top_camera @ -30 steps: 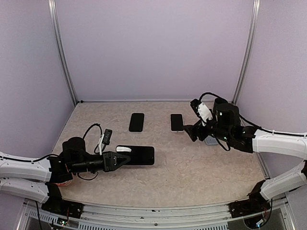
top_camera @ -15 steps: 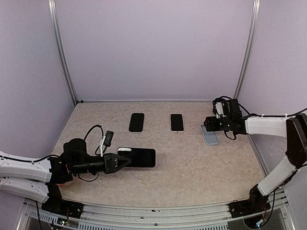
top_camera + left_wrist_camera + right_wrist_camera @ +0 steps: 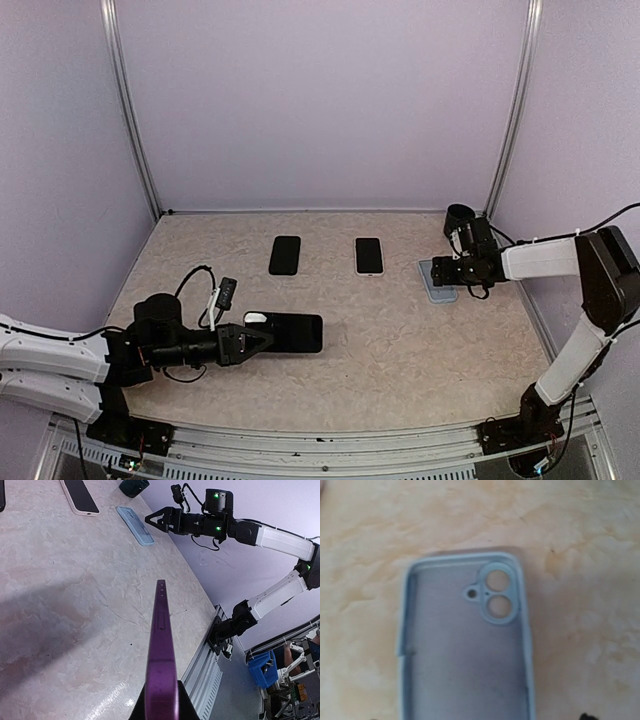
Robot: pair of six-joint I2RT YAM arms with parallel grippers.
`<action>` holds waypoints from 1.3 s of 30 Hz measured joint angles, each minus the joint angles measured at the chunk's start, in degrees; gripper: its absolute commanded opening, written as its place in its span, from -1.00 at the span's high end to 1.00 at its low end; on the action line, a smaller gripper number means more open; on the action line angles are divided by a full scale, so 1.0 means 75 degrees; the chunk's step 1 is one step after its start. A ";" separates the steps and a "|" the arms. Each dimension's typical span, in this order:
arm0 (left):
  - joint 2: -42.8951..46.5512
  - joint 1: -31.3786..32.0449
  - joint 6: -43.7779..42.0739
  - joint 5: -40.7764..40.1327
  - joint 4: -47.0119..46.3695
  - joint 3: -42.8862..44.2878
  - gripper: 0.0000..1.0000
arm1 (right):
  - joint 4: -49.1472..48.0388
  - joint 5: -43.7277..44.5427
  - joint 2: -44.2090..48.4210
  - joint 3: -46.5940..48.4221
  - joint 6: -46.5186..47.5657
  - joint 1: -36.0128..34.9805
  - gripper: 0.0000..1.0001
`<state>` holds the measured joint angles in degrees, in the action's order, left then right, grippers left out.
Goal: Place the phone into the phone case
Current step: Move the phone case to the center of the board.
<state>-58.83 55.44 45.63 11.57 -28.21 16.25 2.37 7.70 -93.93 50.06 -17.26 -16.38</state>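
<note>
Item: purple-edged dark slab phone (image 3: 290,332), clamped in left gripper (image 3: 250,337) well above tabletop (image 3: 400,350), long axis pointing right toward pale-blue moulded phone case (image 3: 465,655), lying open-side up, well apart, beneath spread right gripper (image 3: 447,272).

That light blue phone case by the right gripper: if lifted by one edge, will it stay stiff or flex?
Probably flexes: the phone case is an empty, thin-walled shell with camera cutouts, likely soft plastic. It looks light, so a nudge may slide it across the smooth table rather than tip it, since it lies flat, open side up.
</note>
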 measured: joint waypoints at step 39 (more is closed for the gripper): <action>-0.0219 0.0090 0.0134 -0.0152 -0.0469 -0.0277 1.00 | 0.0099 -0.0667 -0.0361 -0.0495 -0.0417 0.0245 1.00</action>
<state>-60.47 56.12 46.63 10.44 -31.73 14.17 3.11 2.70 -96.64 46.35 -20.38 -14.55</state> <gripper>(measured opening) 0.081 0.026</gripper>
